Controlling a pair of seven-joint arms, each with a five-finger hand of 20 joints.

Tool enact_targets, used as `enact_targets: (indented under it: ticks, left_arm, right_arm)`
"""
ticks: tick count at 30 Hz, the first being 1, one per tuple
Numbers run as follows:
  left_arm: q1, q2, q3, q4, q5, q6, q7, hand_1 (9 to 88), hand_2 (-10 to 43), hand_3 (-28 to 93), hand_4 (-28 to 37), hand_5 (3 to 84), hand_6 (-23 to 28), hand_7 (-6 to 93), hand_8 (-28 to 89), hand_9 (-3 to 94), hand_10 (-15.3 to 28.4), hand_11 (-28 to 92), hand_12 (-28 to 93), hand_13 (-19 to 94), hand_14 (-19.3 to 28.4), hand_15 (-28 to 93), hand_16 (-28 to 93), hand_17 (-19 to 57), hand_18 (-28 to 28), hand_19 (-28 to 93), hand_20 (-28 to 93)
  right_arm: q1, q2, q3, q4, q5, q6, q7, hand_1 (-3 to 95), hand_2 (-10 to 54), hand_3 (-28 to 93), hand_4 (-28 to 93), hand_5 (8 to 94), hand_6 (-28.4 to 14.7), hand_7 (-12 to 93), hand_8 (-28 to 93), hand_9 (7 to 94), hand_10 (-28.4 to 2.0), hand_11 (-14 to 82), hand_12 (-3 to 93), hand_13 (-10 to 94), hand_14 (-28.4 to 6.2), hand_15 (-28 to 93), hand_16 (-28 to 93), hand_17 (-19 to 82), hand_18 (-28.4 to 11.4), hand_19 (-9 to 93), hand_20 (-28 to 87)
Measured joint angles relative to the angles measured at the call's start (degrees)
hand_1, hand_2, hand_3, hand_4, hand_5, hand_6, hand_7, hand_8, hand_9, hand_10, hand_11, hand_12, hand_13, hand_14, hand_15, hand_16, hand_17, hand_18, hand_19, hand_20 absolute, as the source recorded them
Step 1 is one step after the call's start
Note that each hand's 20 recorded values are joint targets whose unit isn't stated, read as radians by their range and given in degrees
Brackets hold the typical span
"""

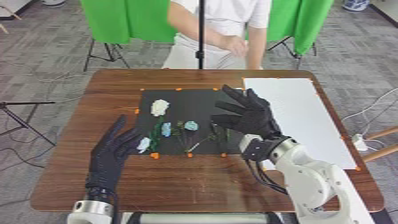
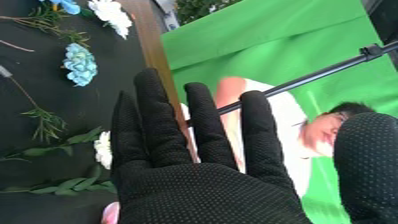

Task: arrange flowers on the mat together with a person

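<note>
On the black mat [image 1: 169,148] in the head view lie a white flower [image 1: 160,107] at the upper left, a blue flower [image 1: 166,129], another blue flower [image 1: 191,125] and a pale flower [image 1: 144,145] beside the left hand [image 1: 108,150], which is open at the mat's left edge. The right hand [image 1: 258,120] is open over the mat's right side, hiding part of it. In the right wrist view the right hand [image 2: 200,192] has straight fingers and holds nothing; beside it lie a blue flower [image 2: 80,65], white flowers [image 2: 111,17], green leafy stems [image 2: 67,186] and part of a pink bloom [image 2: 110,212].
A white sheet [image 1: 298,110] lies right of the mat on the brown table [image 1: 178,185]. Orange markers sit around the mat's edges. A person sits across the table behind a black pole [image 1: 201,35], with a green cloth [image 1: 124,20] behind.
</note>
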State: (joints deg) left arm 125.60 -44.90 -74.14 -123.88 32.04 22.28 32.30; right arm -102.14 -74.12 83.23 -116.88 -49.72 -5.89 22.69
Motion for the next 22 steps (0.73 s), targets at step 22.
enact_targets:
  ticks: [22]
  left_arm:
    - [-0.12, -0.14, 0.44, 0.06, -0.34, 0.12, 0.32, 17.9, 13.6, 70, -28.3, 26.9, 5.3, 10.7, -10, 30.0, 18.9, 20, 10, 25, 23.0, 34, -6, -4.1, 18.2, 49, 9]
  right_arm:
    - [0.11, -0.12, 0.14, 0.04, 0.19, -0.18, 0.19, 3.0, 19.2, 76, -28, 29.7, 3.5, 11, -12, 38.8, -15.5, 6.1, 11.1, 35, -21.5, 19, 19, 4, -18.1, 38, 14]
